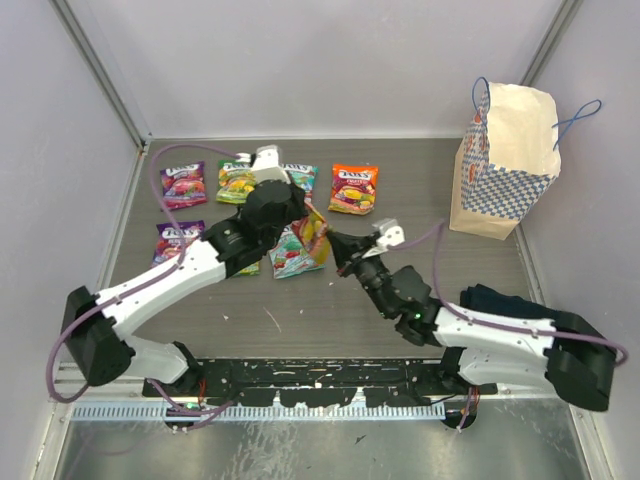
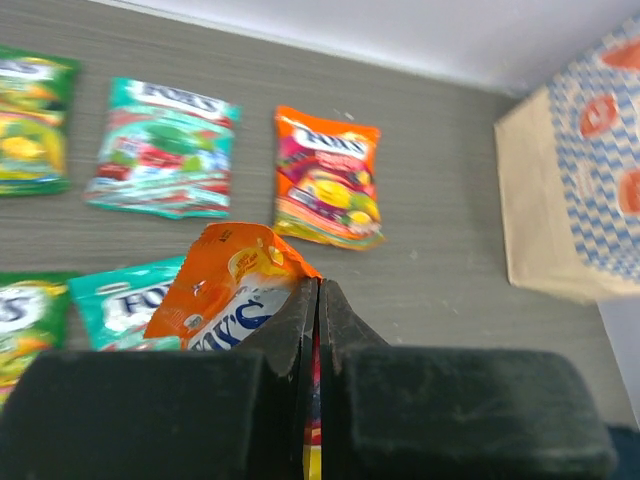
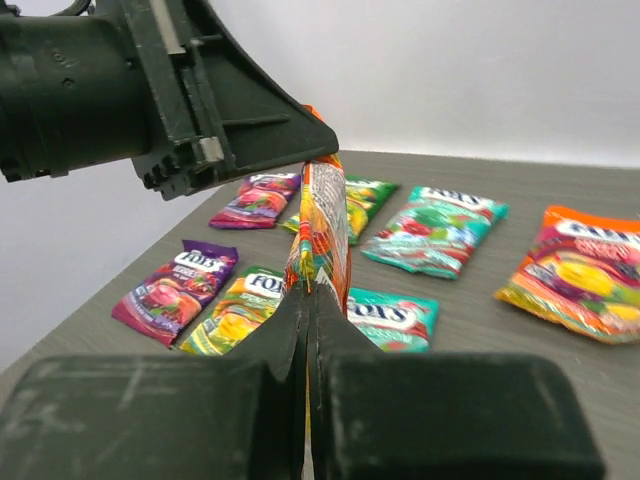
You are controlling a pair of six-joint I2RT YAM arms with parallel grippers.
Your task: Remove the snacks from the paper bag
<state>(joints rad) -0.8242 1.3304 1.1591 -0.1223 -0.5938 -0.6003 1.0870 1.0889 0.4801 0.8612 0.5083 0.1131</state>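
An orange snack packet [image 1: 316, 236] is held up on edge above the table. My left gripper [image 1: 306, 222] is shut on its upper end and my right gripper [image 1: 336, 246] is shut on its lower edge. In the left wrist view the packet [image 2: 225, 285] sticks out beside the closed jaws; in the right wrist view it [image 3: 322, 225] rises straight up from the closed jaws. Several other snacks lie flat on the table: purple [image 1: 183, 184], green [image 1: 236, 182], teal [image 1: 299, 178], orange [image 1: 354, 188], purple [image 1: 178, 240], teal [image 1: 289, 260]. The paper bag [image 1: 505, 160] stands upright at the far right.
A dark blue cloth [image 1: 500, 300] lies beside the right arm at the near right. White walls close in the table on the left, back and right. The bag's blue cord handles [image 1: 578, 115] stick up near the right wall.
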